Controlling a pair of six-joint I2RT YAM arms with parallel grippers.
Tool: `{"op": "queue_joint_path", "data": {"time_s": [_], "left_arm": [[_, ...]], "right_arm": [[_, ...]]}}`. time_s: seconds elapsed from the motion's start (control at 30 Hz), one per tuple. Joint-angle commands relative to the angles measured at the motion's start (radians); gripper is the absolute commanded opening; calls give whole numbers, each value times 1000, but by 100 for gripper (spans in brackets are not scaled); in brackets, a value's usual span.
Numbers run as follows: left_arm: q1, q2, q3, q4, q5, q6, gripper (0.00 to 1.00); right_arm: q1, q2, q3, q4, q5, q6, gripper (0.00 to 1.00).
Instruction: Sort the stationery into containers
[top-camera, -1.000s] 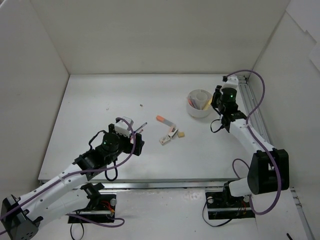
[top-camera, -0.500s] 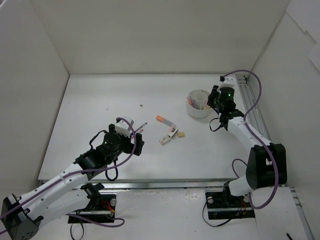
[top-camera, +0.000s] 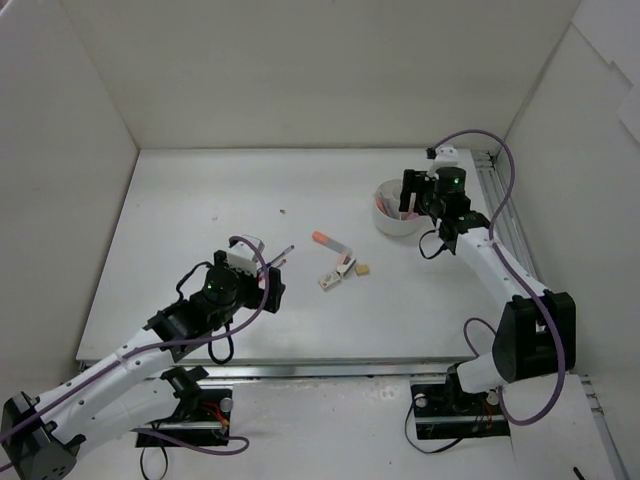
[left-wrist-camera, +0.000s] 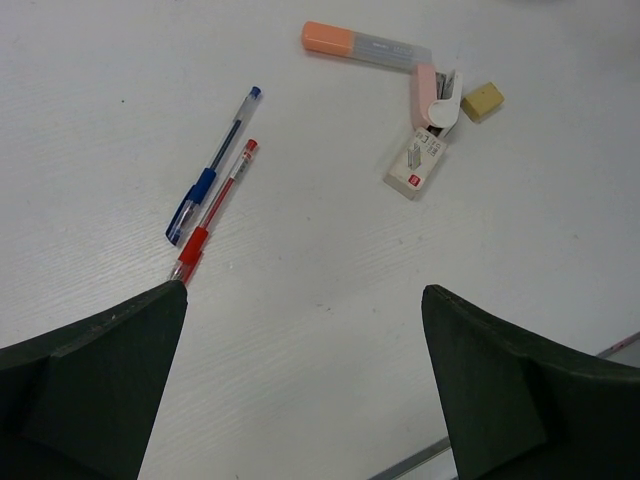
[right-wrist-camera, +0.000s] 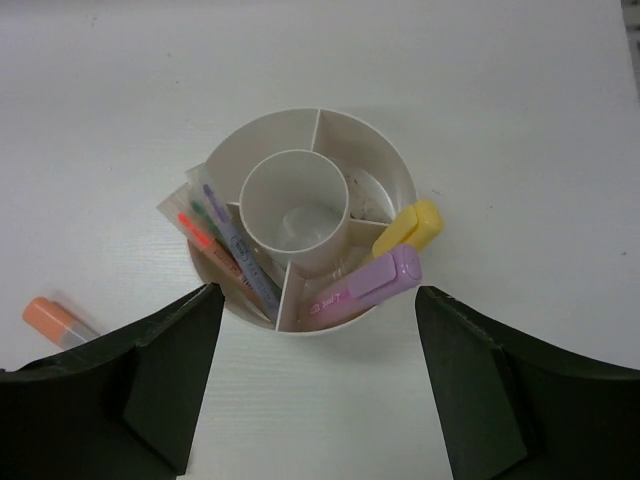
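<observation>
Right pincer (top-camera: 411, 192) hangs over the dish (top-camera: 398, 226) at far right of the desk (top-camera: 200, 200), having swung left from beside it. Left wrist cam: left pincer (left-wrist-camera: 305, 288) wide apart, empty, pens (left-wrist-camera: 213, 170) just ahead, so grab those next, I'd guess. Right wrist cam: jaws apart, nothing held, purple marker (right-wrist-camera: 365, 285) already in a compartment.

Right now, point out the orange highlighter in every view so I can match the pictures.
Top external: orange highlighter mid-table, left of the white dish.
Left wrist: top centre.
Right wrist: lower-left edge, only its cap end shows.
Shared landmark: the white dish, in the top external and right wrist views; the left wrist view lacks it.
</observation>
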Motion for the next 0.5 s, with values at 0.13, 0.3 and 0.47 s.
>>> {"op": "queue_joint_path", "data": {"time_s": [0.13,0.3,0.47], "left_arm": [[6,-86,8,6,-31,-30,100],[15,-150,-2,-79,-62,-87,100],[15,-216,-15,-159,-94,-141,100]], "right_arm": [[194,-90,123,-128,-96,-359,81],[364,69,216,-213,-143,-456,98],[437,308,375,-283,-140,-432,98]]}}
